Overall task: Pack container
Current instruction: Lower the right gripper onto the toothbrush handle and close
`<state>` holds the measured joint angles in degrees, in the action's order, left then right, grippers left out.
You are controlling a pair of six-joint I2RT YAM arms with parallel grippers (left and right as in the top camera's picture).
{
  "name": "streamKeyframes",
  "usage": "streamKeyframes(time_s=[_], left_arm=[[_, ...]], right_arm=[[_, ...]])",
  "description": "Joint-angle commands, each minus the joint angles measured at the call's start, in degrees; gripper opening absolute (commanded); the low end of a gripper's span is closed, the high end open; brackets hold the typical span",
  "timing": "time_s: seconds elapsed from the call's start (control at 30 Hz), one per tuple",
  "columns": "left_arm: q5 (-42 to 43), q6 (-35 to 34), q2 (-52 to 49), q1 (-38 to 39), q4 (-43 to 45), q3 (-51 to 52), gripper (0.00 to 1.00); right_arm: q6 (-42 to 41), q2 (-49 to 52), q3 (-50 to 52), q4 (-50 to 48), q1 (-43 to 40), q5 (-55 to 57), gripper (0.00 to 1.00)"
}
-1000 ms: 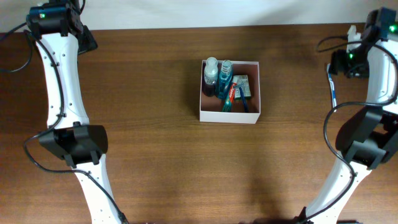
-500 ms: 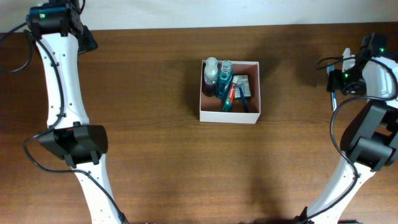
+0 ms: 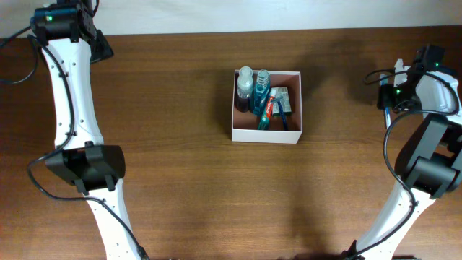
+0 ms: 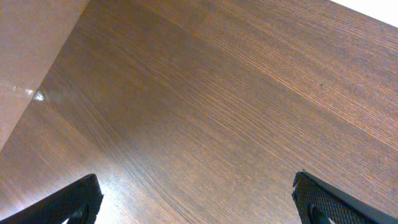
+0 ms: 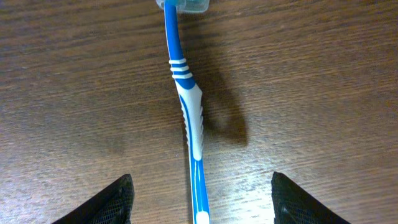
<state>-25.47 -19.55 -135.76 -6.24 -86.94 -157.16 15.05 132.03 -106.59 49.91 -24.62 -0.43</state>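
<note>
Right end effector spread apart, straddling blue toothbrush lying on table. Left end effector apart, empty. Container holds toiletries.

Dark wood-grain desk. White box on it, well apart from left fingers and right fingers alike. Blue-and-white toothbrush flat on the wood, lengthwise between the spread right fingers, touching neither.

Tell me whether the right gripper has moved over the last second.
Yes. Overhead, the right gripper has shifted down the image and slightly toward the container, which stayed put.
</note>
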Motion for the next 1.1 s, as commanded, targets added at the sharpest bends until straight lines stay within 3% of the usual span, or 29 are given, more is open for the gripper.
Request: streamKeyframes(time_s=[0.0,0.27,0.37,0.63,0.87,1.07], left_arm=[[0.2,-0.6,-0.3,-0.3,0.1,0.4,0.99],[0.2,-0.6,-0.3,-0.3,0.1,0.4,0.99],[0.2,-0.6,-0.3,-0.2,0.1,0.4,0.99],[0.2,-0.6,-0.3,-0.2,0.1,0.4,0.99],[0.2,-0.6,-0.3,-0.2,0.1,0.4,0.99],[0.2,-0.6,-0.3,-0.2,0.1,0.4,0.99]], right_arm=[[0.0,2.2,0.5,0.2,-0.2,0.1,0.65],[-0.1,3.5,0.5,0.1,-0.2,-0.4,0.65],[-0.3,3.5,0.5,0.0,-0.2,-0.4,0.53],[-0.5,3.5,0.4,0.0,-0.2,-3.0,0.04],[-4.8,3.4,-3.4,3.4,-0.2,-5.6,0.04],[-4.9,3.3,-19.0,15.7,-0.2,-19.9,0.04]])
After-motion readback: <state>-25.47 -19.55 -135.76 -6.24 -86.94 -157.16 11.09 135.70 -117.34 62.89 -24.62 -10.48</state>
